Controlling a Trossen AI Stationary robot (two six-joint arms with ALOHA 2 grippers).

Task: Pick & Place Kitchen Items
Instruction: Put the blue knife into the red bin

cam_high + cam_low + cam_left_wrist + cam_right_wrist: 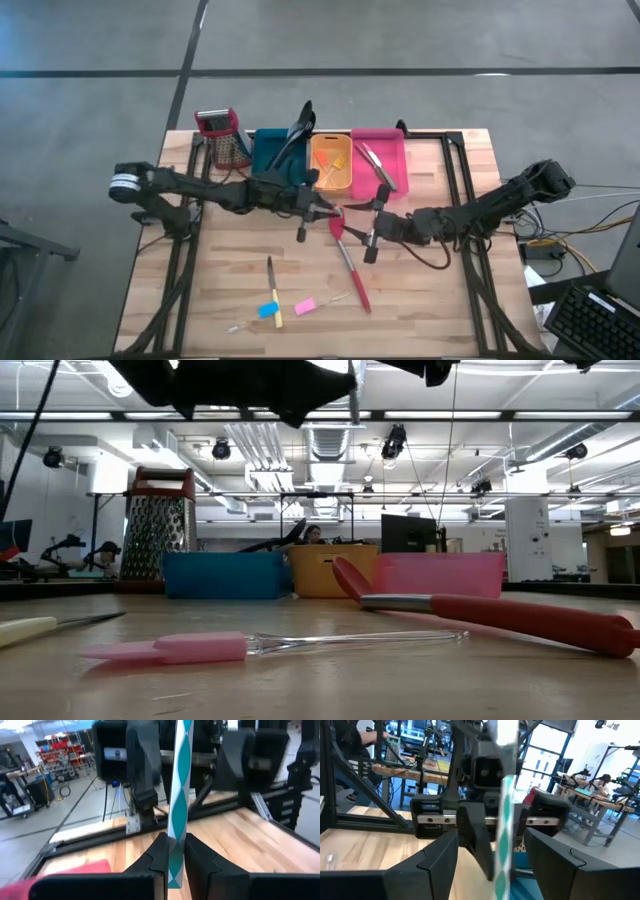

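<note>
Left gripper (172, 855) clenches a teal-striped stick (177, 795) mid-table.
Right gripper (492, 855), released, faces it; red spoon (350, 262) lies below.

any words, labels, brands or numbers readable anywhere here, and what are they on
None can be read.
A pale label on the right arm's gripper housing, seen from the left wrist view: too blurred to read.
The teal and white striped straw held in the left gripper: pattern only, no text.
The metal box grater with red top and the teal bin, orange bin and pink bin: no lettering visible.
</note>
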